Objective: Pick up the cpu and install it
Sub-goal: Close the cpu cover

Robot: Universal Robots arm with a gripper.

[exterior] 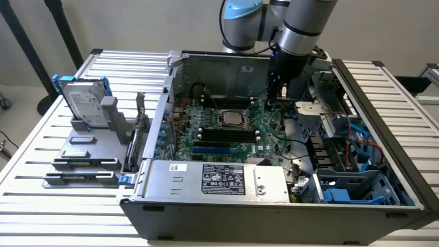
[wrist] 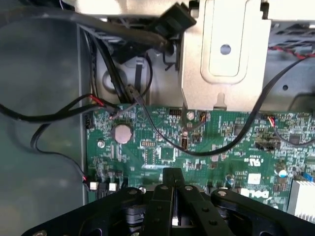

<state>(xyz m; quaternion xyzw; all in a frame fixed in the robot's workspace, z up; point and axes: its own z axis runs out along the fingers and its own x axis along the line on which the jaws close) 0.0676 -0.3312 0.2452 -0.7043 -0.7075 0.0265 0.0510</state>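
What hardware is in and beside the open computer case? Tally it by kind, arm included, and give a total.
Computer case: 1
Motherboard: 1
cpu: 1
Power supply box: 1
Hard drive: 1
Robot arm: 1
Total: 6

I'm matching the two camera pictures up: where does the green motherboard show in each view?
Exterior view: the motherboard lies flat inside the open computer case, mid-picture, under the arm.
Wrist view: the motherboard spreads between the gripper and a bare metal bracket.
Shared landmark: the gripper, jaws shut, above the board's far part towards the exterior view's right.
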